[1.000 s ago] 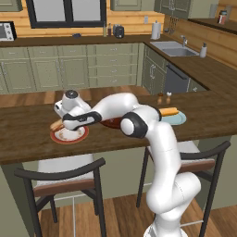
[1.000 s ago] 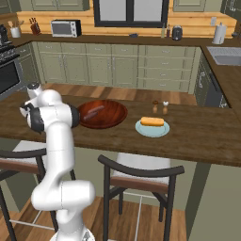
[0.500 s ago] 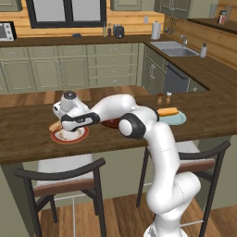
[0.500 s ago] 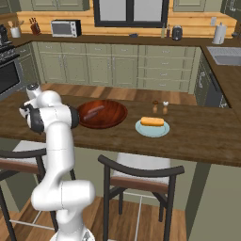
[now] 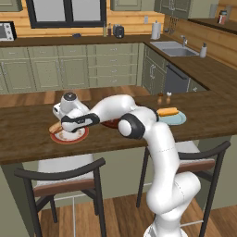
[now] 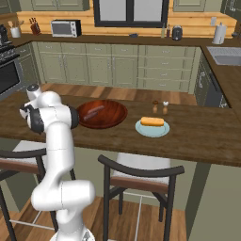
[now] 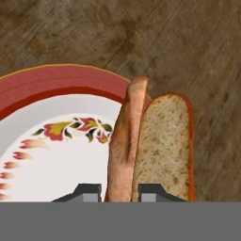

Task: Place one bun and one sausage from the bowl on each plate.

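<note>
Sausage [image 7: 126, 146] between the gripper's parted fingers over the red-rimmed plate [image 7: 56, 89] (bun [image 7: 164, 146] alongside); bowl [image 6: 113, 115] holds another.

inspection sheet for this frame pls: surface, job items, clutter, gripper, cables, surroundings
Surface: dark wooden counter, nothing spilled.
Job's things: red-rimmed plate with a tan bun lying over its rim; a sausage between the parted fingers over the plate, alongside the bun. Teal plate carries an orange bun. Bowl holds one more sausage.
Clutter: two small shakers behind the teal plate.
Grippers: gripper low over the red-rimmed plate, fingers parted around the sausage.
Cables: nothing seen.
Surroundings: two chairs at the counter, microwave, sink, paper towel roll.
</note>
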You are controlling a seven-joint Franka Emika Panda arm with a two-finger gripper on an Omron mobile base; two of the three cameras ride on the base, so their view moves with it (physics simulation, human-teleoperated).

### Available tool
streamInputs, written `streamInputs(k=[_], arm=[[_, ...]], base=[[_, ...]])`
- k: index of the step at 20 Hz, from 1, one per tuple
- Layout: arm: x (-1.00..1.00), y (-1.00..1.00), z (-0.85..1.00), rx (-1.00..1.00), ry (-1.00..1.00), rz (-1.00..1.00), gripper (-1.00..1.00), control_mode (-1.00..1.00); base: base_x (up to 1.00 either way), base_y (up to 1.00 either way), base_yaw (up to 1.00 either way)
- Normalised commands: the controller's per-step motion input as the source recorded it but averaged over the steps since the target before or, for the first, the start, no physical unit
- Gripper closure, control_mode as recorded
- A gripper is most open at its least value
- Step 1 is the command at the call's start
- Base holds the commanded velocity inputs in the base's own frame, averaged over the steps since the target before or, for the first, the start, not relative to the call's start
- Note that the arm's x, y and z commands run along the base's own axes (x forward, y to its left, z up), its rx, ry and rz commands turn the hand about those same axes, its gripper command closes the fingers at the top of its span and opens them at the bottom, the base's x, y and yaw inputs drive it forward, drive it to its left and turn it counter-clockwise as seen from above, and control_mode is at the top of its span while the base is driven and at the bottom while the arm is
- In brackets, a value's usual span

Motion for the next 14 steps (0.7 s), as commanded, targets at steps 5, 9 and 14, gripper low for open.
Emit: streamInputs(k=[5, 9, 14], arm=[[0.01, 0.0, -0.09, 0.0, 0.0, 0.0, -1.0, -1.0], [0.0, 0.0, 0.0, 0.0, 0.0, 0.0, -1.0, -1.0], [0.0, 0.0, 0.0, 0.0, 0.0, 0.0, -1.0, -1.0]], base=[[0.0, 0.0, 0.0], [0.0, 0.0, 0.0], [0.0, 0.0, 0.0]])
